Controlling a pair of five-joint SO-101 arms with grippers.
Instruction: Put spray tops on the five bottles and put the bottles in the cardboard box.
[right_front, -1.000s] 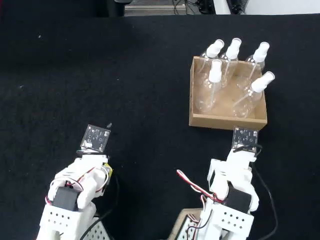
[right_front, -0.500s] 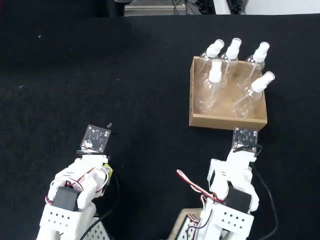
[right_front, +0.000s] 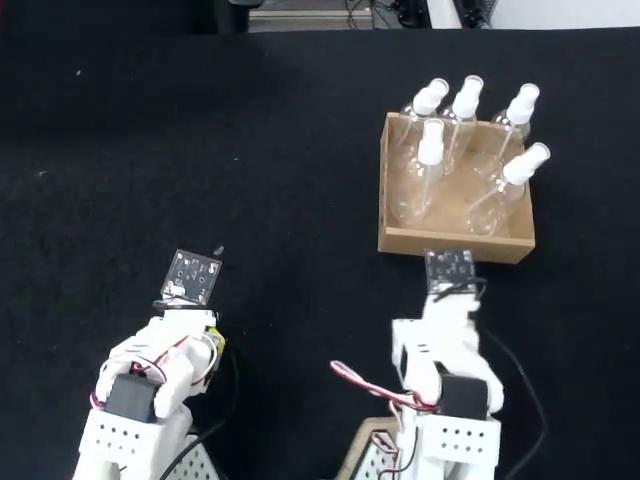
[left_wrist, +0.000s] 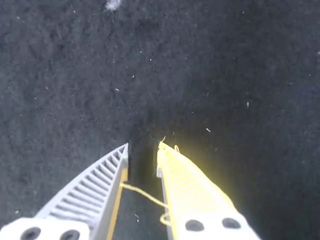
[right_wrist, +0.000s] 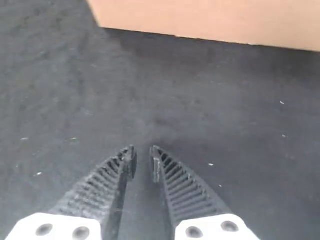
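the right gripper (right_wrist: 142, 156), jaws nearly closed on nothing, has shifted sideways along the front wall of the cardboard box (right_front: 455, 243); the left gripper (left_wrist: 143, 151), likewise closed and empty, has not moved. we find all five bottles (right_front: 428, 180) standing in the box, spray tops (right_front: 431, 152) fitted. we judge the task complete.

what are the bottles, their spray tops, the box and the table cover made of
Box: plain brown cardboard, matte. Bottles: most likely clear, glossy plastic, since the brown floor shows through them; glass cannot be ruled out. Spray tops: white opaque plastic, smooth. Table cover: black cloth or felt, matte, speckled with lint.
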